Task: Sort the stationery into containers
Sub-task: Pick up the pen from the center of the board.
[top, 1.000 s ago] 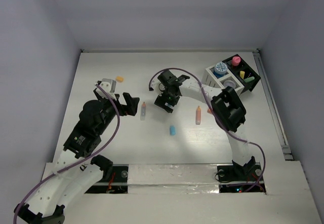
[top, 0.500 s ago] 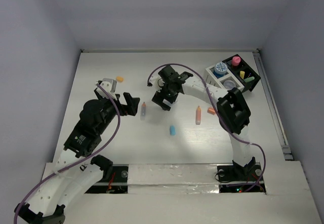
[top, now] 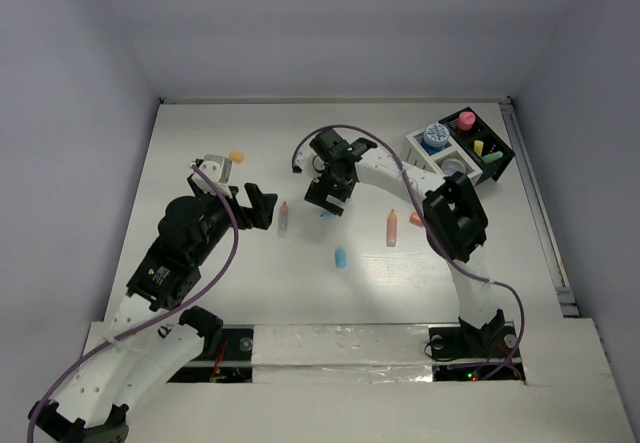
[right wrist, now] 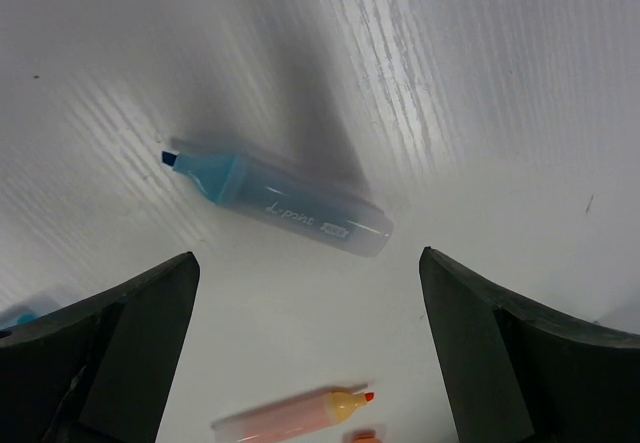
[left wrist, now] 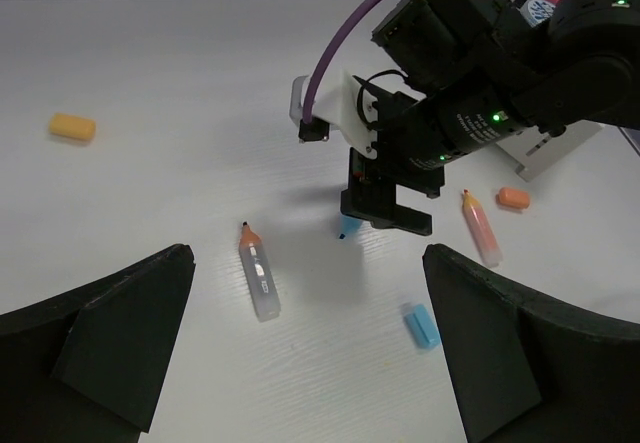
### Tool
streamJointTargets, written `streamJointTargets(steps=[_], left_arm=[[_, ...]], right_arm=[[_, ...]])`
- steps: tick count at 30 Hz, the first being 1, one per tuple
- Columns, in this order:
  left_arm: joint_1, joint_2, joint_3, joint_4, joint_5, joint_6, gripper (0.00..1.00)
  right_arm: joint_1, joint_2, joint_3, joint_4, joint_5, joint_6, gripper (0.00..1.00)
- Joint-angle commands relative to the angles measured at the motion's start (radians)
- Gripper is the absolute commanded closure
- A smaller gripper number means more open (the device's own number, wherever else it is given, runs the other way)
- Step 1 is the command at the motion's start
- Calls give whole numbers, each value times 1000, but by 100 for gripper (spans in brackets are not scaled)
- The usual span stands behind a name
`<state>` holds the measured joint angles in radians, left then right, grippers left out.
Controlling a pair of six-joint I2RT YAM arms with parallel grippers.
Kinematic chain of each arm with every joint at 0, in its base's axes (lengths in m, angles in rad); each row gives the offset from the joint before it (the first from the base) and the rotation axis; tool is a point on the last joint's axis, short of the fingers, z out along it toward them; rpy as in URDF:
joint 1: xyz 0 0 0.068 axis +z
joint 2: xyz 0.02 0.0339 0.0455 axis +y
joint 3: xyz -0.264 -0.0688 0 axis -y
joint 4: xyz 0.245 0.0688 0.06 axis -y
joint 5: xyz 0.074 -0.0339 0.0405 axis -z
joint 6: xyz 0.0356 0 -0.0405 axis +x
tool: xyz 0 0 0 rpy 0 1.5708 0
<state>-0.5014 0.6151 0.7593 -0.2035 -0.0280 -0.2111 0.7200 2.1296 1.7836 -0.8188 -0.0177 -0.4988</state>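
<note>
Closest to the near edge of the bench [top: 300,298], a small blue cap piece [top: 341,258] lies loose, about midway between the side edges. Just beyond it, toward the left edge, the left end effector [left wrist: 308,253] hovers released, fingers spread wide with nothing between them. A clear marker [left wrist: 258,273] with an orange tip lies right in front of it, long axis running roughly near to far. Level with that on the right, a peach marker [top: 392,228] lies the same way, with an orange capsule piece [top: 416,219] just beside it.

Next comes the right end effector [right wrist: 308,263], over mid-bench and also released. Its wrist view shows both fingers apart and a blue highlighter [right wrist: 280,206] flat on the bench below, between them, neither finger touching it. The highlighter's long axis runs nearly finger to finger, so closing as it stands would likely catch it by the ends. My read is that a wrist turn of about a quarter is needed before descending. This arm is plainly the nearer one. Open bench surrounds the highlighter, and the clear marker is its closest neighbour.

Farther off, a yellow-orange capsule [top: 236,156] sits toward the far left. The organizer [top: 417,149] stands in the far right corner, holding a blue jar [top: 434,136] and pink, yellow and green bits; the way there looks unobstructed
</note>
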Motion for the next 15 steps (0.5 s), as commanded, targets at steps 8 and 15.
streamJointTargets(steps=[8, 15], left_arm=[[9, 0, 14, 32, 14, -1, 1], [9, 8, 14, 33, 17, -1, 1]], right_arm=[[-2, 127, 155, -129, 71, -98, 3], [-2, 187, 207, -92, -24, -110, 11]])
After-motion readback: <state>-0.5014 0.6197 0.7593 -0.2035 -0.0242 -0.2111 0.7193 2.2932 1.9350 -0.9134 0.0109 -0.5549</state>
